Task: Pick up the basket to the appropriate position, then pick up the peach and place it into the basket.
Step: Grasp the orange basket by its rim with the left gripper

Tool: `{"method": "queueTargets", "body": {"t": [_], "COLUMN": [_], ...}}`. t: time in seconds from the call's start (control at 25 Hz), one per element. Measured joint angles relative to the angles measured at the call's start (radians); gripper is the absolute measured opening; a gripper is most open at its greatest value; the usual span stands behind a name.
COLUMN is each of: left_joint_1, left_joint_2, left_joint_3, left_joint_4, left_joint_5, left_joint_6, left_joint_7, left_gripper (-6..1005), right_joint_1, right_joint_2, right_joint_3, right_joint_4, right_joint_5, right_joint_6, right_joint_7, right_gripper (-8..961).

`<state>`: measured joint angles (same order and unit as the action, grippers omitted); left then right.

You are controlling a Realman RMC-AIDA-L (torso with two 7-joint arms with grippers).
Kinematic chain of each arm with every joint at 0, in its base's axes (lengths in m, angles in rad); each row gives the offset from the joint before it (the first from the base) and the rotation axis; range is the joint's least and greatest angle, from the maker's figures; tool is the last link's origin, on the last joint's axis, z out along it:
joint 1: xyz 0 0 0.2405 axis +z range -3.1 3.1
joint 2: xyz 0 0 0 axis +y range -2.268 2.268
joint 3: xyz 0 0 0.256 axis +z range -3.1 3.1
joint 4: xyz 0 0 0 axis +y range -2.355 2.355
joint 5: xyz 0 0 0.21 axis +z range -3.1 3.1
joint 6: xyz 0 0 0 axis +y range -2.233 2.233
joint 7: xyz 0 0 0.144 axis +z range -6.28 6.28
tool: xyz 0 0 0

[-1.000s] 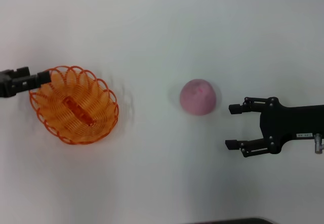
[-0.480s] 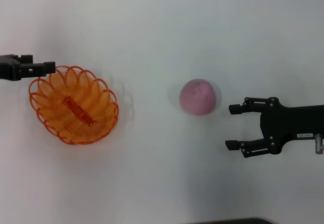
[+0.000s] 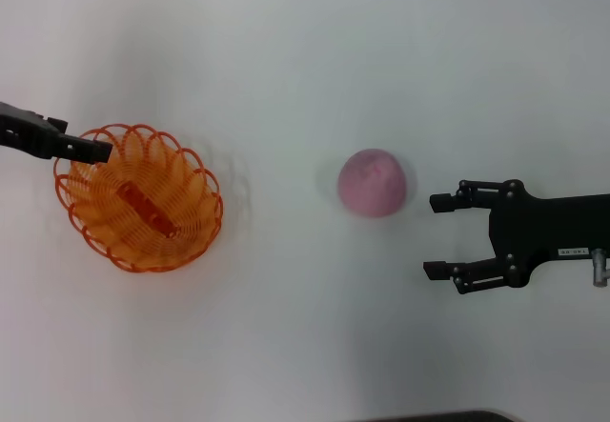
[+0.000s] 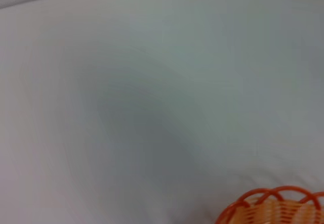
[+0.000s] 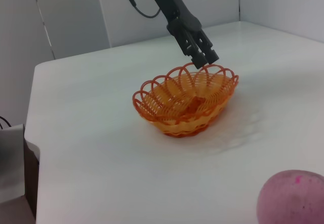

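at far left of head view, black left gripper point(image 3: 91, 149) sits over the rim of the oval orange looped-wire basket point(image 3: 140, 197), on the basket's outer, far side. right wrist view shows the same gripper point(image 5: 204, 57) angled down w/ tips just above or touching the scalloped rim; fingers are open, not pinching a wire loop. basket rests flat on the white table point(image 3: 286, 327), a darker orange patch at its centre. left wrist view shows only a bit of the rim point(image 4: 273, 206) and bare table. round pink matte peach point(image 3: 373, 182) sits on the table well to the basket's right, not inside it. black right gripper point(image 3: 437, 235), fingers spread open and holding nothing, lies near the peach on its right, fingertips pointing toward it, not touching.
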<state>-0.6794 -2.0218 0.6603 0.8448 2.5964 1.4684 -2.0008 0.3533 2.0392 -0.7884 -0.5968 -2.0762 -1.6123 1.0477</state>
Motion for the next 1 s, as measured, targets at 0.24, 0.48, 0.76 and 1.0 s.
{"method": "queueTargets", "body": {"t": [0.24, 0.48, 0.76, 1.0], "left_joint_1": [-0.039, -0.052, -0.053, -0.053], "left_joint_2": [-0.011, -0.022, -0.037, -0.050], "left_joint_3": [0.109, 0.132, 0.151, 0.153], "left_joint_4": [-0.014, -0.018, -0.019, -0.016], "left_joint_5": [0.085, 0.100, 0.130, 0.142], "left_joint_6": [-0.076, -0.088, -0.109, -0.118], "left_joint_7": [-0.061, -0.063, -0.063, -0.063], "left_gripper": [808, 802, 794, 788], "right_joint_1": [0.003, 0.004, 0.004, 0.009], "right_joint_2": [-0.001, -0.001, 0.000, 0.000], "right_joint_3": [0.000, 0.000, 0.000, 0.000], "right_joint_4": [0.000, 0.000, -0.002, -0.002], "right_joint_5": [0.000, -0.001, -0.001, -0.001], "right_joint_6": [0.000, 0.001, 0.001, 0.003], "right_joint_7": [0.000, 0.000, 0.000, 0.000], "right_gripper": [896, 897, 897, 897]}}
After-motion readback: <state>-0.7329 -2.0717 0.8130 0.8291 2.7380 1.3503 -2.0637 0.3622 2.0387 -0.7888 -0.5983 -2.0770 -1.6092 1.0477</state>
